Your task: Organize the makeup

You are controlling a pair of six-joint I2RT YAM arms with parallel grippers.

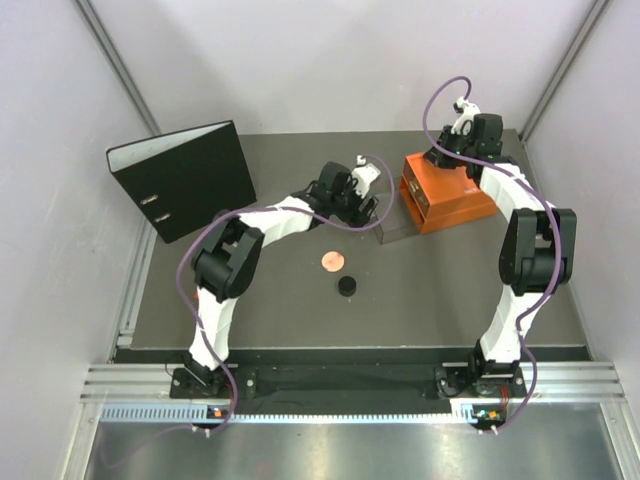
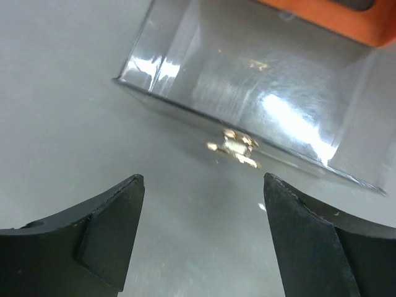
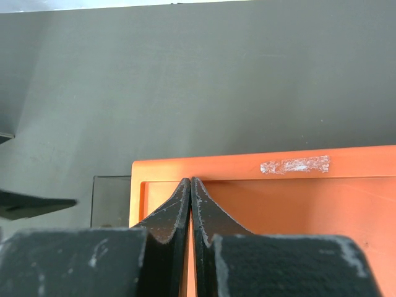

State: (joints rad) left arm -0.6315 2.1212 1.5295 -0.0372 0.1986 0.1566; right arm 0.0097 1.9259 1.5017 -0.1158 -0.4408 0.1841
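Two pieces of the makeup lie on the dark table: a round pink-tan compact [image 1: 332, 262] and, just in front of it, a small black round jar [image 1: 347, 286]. My left gripper [image 1: 368, 212] [image 2: 204, 178] is open and holds nothing. It hovers over bare table just short of a clear plastic drawer [image 1: 396, 226] [image 2: 247, 80]. A small shiny gold piece [image 2: 235, 147] sits at the drawer's near wall. My right gripper [image 1: 440, 160] [image 3: 190, 180] is shut on nothing, its tips over the top of the orange box [image 1: 445, 195] [image 3: 284, 204].
A black ring binder [image 1: 185, 178] stands at the back left. The clear drawer [image 3: 111, 201] juts out from the orange box's left side [image 2: 334, 12]. Grey walls close in the table on three sides.
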